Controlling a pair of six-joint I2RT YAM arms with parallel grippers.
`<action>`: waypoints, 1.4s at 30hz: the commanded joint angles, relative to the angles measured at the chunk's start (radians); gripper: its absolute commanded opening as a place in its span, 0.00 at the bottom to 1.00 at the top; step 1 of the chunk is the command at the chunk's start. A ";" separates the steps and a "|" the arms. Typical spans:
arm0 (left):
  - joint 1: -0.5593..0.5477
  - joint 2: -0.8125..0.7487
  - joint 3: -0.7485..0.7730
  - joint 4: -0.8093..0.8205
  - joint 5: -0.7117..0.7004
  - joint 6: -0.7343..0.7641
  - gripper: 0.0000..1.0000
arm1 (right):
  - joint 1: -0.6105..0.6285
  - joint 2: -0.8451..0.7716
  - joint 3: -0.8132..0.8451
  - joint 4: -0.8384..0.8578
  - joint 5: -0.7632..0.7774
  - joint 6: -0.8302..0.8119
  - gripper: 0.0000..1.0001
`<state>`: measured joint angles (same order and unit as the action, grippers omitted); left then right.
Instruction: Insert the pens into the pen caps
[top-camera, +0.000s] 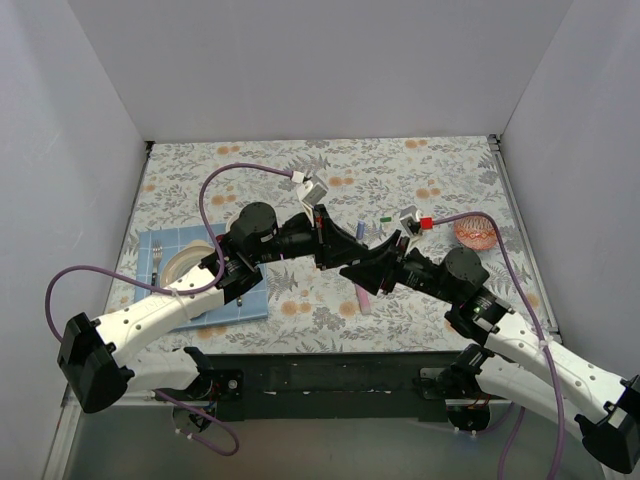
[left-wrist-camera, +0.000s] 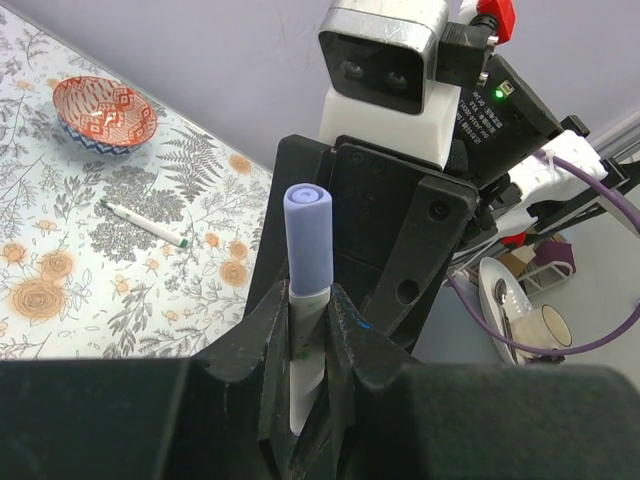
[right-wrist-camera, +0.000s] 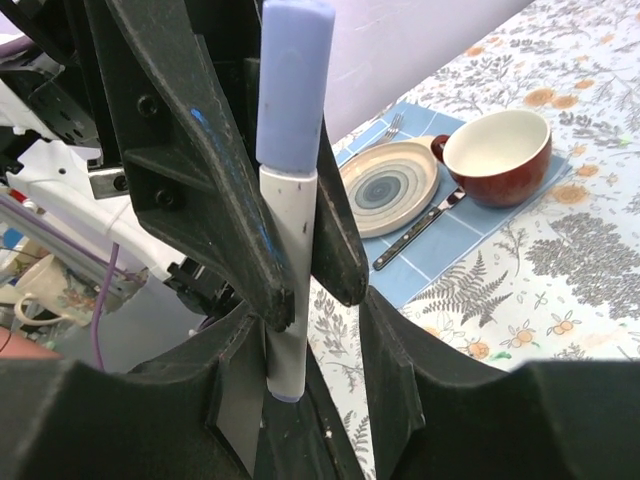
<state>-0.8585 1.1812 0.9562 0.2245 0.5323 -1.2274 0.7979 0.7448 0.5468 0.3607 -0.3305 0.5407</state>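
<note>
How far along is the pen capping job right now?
Done: one white pen wears its lilac cap. In hand: the left gripper clamps that pen; the right gripper stands open around it. Left, apparently: a green-tipped pen and a pink pen lying on the table.

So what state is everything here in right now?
Pen: tilted, lilac cap on.
Left gripper: shut on the pen.
Right gripper: open around the pen.
Cup: upright, empty.
Bowl: upright, empty.
Loose white pen: lying flat.
</note>
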 joint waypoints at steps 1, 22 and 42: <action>-0.008 -0.052 0.032 0.003 -0.006 0.002 0.00 | -0.008 -0.013 -0.048 0.044 -0.012 0.024 0.43; -0.008 -0.035 -0.123 0.216 0.075 -0.115 0.33 | -0.008 -0.036 0.019 0.073 0.062 0.019 0.01; -0.005 -0.084 -0.091 0.063 0.049 0.108 0.00 | -0.006 -0.084 0.060 -0.199 0.025 0.006 0.77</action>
<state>-0.8558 1.1786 0.8238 0.4496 0.5880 -1.2892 0.7933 0.7151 0.5274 0.3321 -0.3435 0.5919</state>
